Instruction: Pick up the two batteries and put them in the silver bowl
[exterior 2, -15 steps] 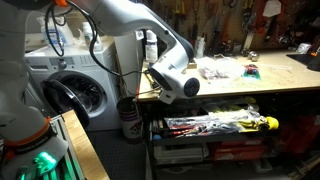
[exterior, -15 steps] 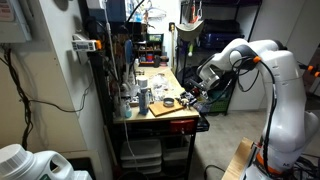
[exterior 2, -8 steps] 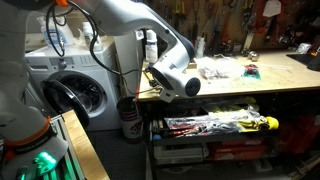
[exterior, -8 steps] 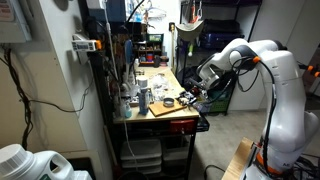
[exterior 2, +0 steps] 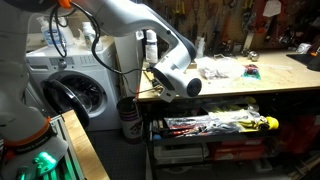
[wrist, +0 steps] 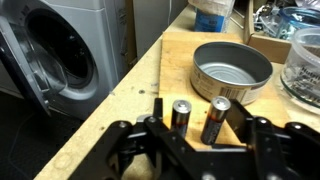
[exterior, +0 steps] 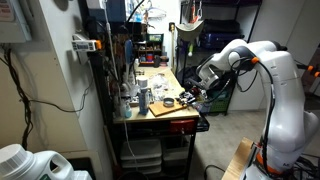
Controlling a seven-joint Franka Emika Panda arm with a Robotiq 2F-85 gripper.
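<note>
In the wrist view two batteries stand on end on the wooden cutting board [wrist: 120, 120], near its front corner. The left battery [wrist: 180, 114] is upright and the right battery [wrist: 216, 120] leans slightly. My gripper [wrist: 197, 122] is open and straddles both, with one finger outside each battery; the right battery is against or very near the right finger. The silver tin [wrist: 232, 66] sits empty just behind the batteries. In an exterior view the gripper [exterior: 193, 98] hangs low over the bench corner. In the other exterior view the wrist [exterior 2: 176, 80] hides the batteries.
A washing machine [wrist: 60, 50] with an open door stands just off the bench's left edge and also shows in an exterior view [exterior 2: 75, 92]. A blue-and-white container [wrist: 212, 12] and a glass dish [wrist: 303, 66] stand behind and right of the bowl. Clutter covers the far bench [exterior 2: 240, 70].
</note>
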